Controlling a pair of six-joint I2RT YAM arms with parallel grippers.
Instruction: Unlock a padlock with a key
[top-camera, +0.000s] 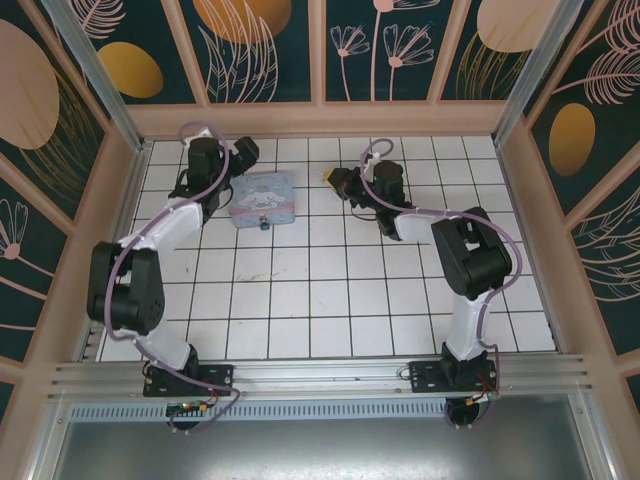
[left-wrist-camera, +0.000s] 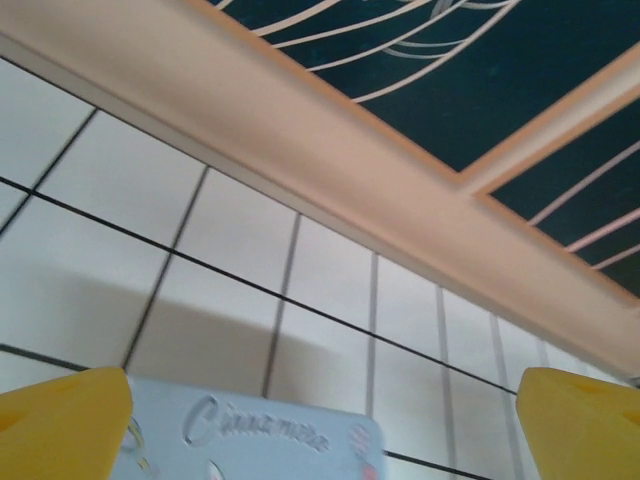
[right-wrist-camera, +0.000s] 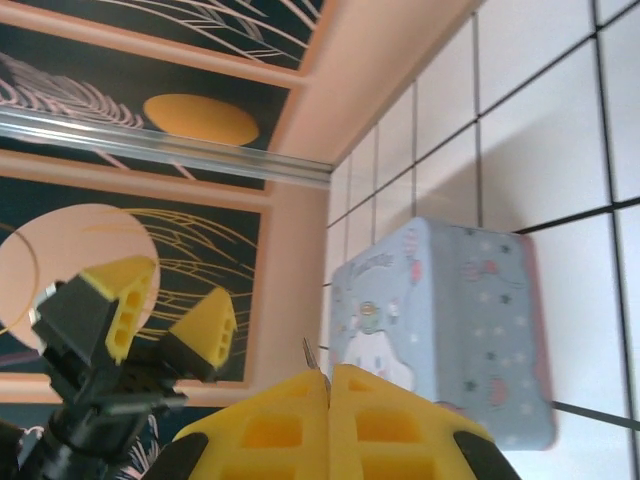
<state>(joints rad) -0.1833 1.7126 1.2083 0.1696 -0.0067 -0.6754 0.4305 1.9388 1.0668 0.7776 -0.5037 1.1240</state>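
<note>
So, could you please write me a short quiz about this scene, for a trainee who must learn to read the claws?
1. True or false: the left claw stands open.
2. The right claw is shut on: A a coin, B the key, C nothing.
3. Fill in: the blue tin lies on white ____.
Key: 1 true; 2 B; 3 tiles.

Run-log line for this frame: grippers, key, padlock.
left gripper: open, over tin far edge | right gripper: shut on key | padlock: at tin's near edge | unlock: not done
</note>
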